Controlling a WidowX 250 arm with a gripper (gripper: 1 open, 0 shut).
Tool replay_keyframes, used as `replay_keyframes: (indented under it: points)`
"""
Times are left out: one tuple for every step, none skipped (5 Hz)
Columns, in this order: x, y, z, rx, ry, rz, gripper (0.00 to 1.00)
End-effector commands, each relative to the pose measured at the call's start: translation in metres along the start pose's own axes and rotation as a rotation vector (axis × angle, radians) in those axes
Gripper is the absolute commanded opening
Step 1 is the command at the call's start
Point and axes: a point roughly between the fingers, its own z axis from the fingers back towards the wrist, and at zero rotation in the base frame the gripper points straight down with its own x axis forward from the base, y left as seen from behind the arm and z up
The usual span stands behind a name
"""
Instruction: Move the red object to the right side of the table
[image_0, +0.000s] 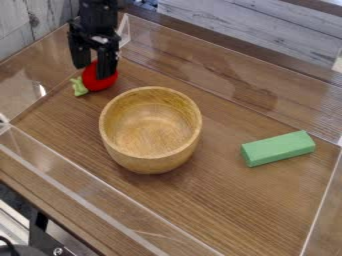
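The red object (98, 76), a small round ball with a light-green leafy piece (80, 88) on its left, lies at the far left of the dark wooden table (247, 95). My gripper (94, 66) points down right over it, open, with one dark finger on each side of the ball. The fingers hide the ball's upper part. I cannot tell whether they touch it.
A wooden bowl (150, 160) stands just right of and in front of the ball, close to the gripper. A green rectangular block (278, 148) lies at the right. Low clear acrylic walls (80, 185) edge the table.
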Motion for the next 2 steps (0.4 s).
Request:
replay_keyframes:
  points:
    - [0.0085, 0.0043, 0.0105, 0.016, -0.063, 0.028, 1.00]
    - [0.0030, -0.0023, 0.0121, 0.017, -0.062, 0.001, 1.00]
